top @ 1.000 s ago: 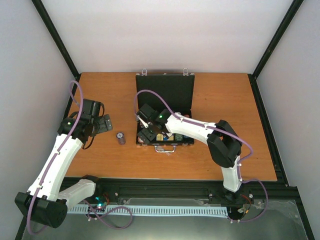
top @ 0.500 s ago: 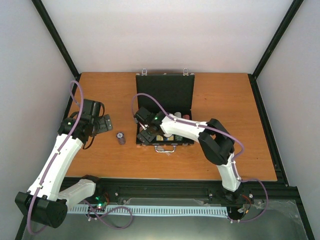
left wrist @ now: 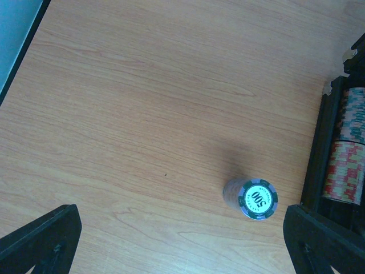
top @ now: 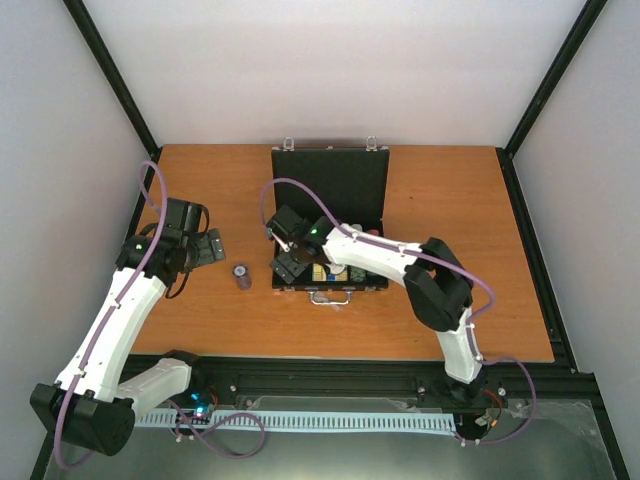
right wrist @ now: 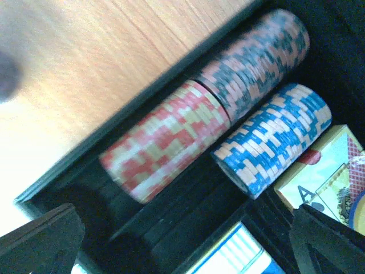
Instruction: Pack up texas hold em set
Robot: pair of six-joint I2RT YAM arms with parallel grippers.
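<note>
The black case (top: 330, 180) lies open mid-table, lid leaning back. Its tray (top: 372, 287) holds chip rows and cards. My right gripper (top: 286, 258) hangs open and empty over the tray's left end. In the right wrist view, my right gripper (right wrist: 182, 245) is above an empty slot, with a red chip row (right wrist: 165, 142), a dark pink row (right wrist: 256, 63), a blue row (right wrist: 274, 137) and a card deck (right wrist: 325, 177) around it. One chip stack (top: 241, 276) stands upright on the table left of the case. Its top reads 500 (left wrist: 258, 198). My left gripper (top: 207, 247) is open and empty, left of that stack.
The table is orange-brown wood (top: 450, 200) with black frame posts at its sides. In the left wrist view the case's left wall (left wrist: 319, 148) shows at the right, with chip rows (left wrist: 348, 171) inside. The silver handle (top: 330, 298) sticks out at the case's near edge.
My right arm has shifted slightly over the case's left end and its elbow has moved left. The left arm and the loose chip stack have not moved.
</note>
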